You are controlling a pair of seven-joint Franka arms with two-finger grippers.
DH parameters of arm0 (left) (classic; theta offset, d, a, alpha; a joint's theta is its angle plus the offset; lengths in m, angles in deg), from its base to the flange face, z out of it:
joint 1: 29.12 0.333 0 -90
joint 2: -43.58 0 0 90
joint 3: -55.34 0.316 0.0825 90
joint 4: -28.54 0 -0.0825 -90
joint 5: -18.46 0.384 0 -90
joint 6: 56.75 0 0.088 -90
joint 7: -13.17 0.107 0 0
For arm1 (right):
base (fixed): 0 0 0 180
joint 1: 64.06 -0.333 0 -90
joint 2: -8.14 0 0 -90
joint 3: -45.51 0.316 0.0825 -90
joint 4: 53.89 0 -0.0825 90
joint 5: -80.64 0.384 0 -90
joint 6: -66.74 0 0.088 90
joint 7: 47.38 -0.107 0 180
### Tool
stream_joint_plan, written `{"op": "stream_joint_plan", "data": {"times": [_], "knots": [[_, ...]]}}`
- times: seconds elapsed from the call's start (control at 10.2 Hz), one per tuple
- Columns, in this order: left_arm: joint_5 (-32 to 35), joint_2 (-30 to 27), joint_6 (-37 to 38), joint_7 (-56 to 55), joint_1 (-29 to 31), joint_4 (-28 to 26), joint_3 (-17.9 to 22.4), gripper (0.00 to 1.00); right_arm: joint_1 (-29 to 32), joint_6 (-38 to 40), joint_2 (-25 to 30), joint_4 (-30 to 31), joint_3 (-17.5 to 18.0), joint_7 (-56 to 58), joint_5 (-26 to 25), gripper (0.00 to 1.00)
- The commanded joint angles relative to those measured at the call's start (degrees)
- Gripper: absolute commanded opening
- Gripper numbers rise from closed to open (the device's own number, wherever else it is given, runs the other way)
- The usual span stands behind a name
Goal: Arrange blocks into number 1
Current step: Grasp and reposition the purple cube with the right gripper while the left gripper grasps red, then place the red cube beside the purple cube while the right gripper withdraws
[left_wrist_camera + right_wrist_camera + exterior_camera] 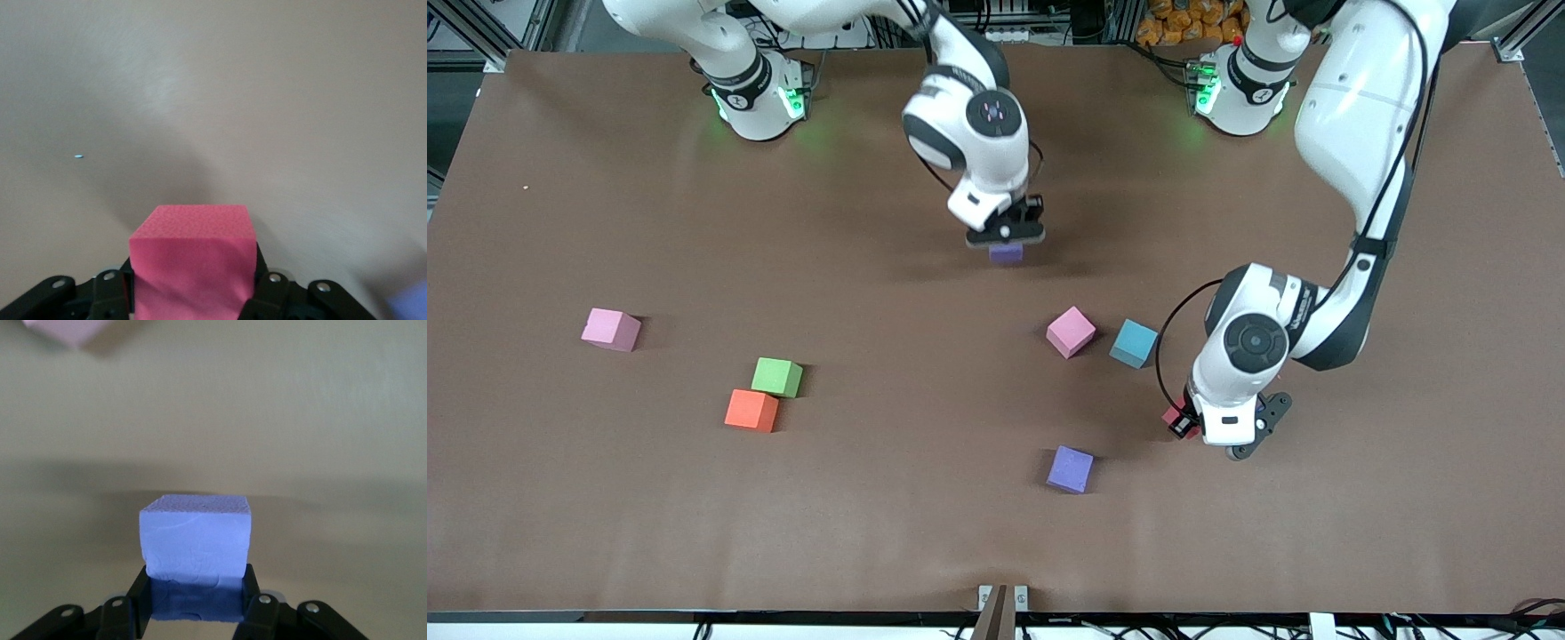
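Nearest the front camera sits a purple block (1070, 468) on the brown table (605, 516), and from there we read the scene from the right arm's end toward the left arm's. A pink block (611, 329) lies well apart from the rest. A green block (776, 376) touches an orange block (751, 410) at one corner, the orange one nearer the camera. Our right gripper (1006, 238) has its fingers closed on a second purple block (197, 537) near the table's middle, farther from the camera than all the loose blocks. Another pink block (1071, 332) and a light blue block (1134, 343) sit side by side, apart. Our left gripper (1190, 425) is clamped on a red block (192, 257), clear of the table.

We judge these cubes light, soft and matte, so slipping is unlikely but hard squeezing would dent them. Flat opposite faces, pinched mid-height and squarely, look like the best hold. Both held blocks are off the table.
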Motion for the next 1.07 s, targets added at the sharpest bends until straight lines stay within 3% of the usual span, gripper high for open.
{"op": "stream_joint_plan", "data": {"times": [0.0, 0.2, 0.49, 0.68, 0.78, 0.88, 0.98], "knots": [[1.5, -4.1, 2.1, -0.5, -4.5, -1.7, -2.6, 0.00, 0.8, -1.4, 3.5, 8.0, 5.6, -7.3, -0.6, 0.00], [1.5, -3.4, 2.1, -0.1, -11.5, -1.6, -2.7, 0.00, -2.4, -3.5, 3.9, 10.5, 5.7, -9.5, -0.8, 0.00], [1.5, -2.6, 2.1, 0.7, -17.0, -1.9, -3.0, 0.00, -4.3, -11.4, 3.6, 16.3, 5.6, -9.5, -1.3, 0.00], [1.2, -2.6, 3.6, 0.7, -20.3, -2.3, -3.9, 0.00, -4.4, -11.8, 3.5, 16.6, 5.6, -9.5, -1.3, 0.00], [0.9, -2.6, 4.2, 0.9, -21.3, -3.2, -5.2, 0.00, -4.3, -11.8, 3.4, 16.6, 5.4, -9.4, -1.6, 0.45], [1.0, -2.6, 4.1, 1.6, -21.3, -5.2, -7.7, 0.00, -4.0, -11.4, 3.7, 16.6, 5.2, -9.4, -2.9, 0.99], [1.0, -3.3, 4.1, 2.8, -21.2, -7.3, -9.2, 0.00, -3.0, -10.8, 4.4, 16.5, 5.2, -9.4, -3.4, 1.00]]}}
